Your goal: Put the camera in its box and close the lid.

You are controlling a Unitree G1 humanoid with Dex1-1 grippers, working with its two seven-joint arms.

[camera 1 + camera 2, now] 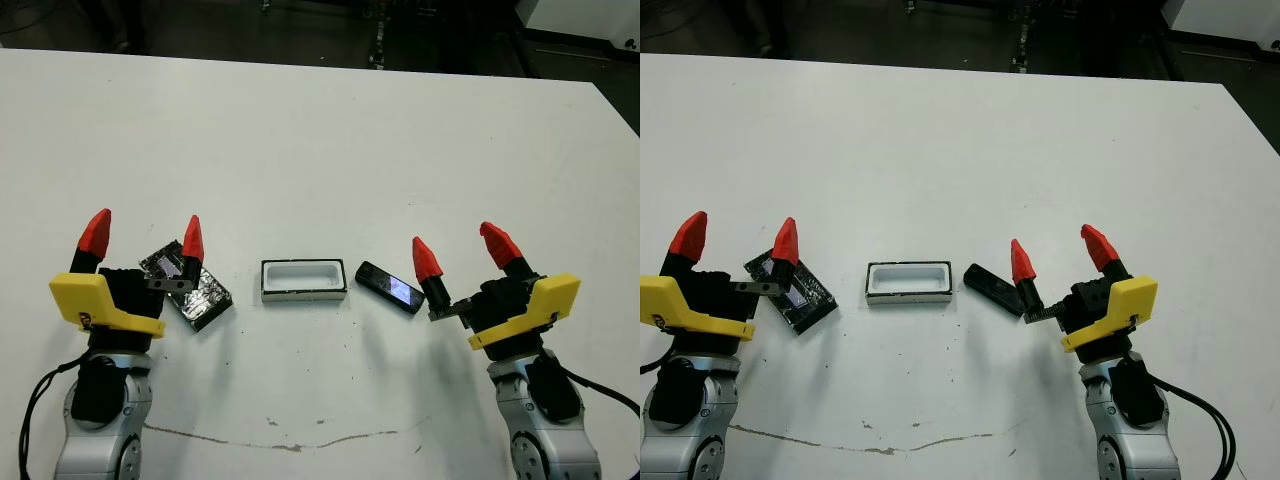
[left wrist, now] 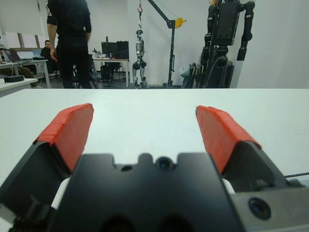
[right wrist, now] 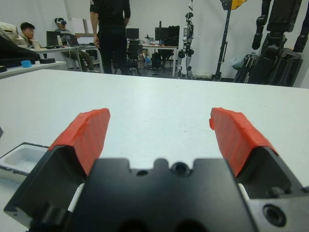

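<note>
Both end effectors hang open near the bench's front edge, holding nothing.

Between them sit three things in a row: the lid [image 1: 187, 283], speckled and skewed, partly under the left end effector [image 1: 145, 236]; the box [image 1: 302, 279], white recess up and uncovered, at the middle; and the camera [image 1: 389, 286], lying angled just beside the box and close to the right end effector [image 1: 463, 247]. Beyond the bench's far edge a person in black [image 3: 111, 30] stands.
</note>
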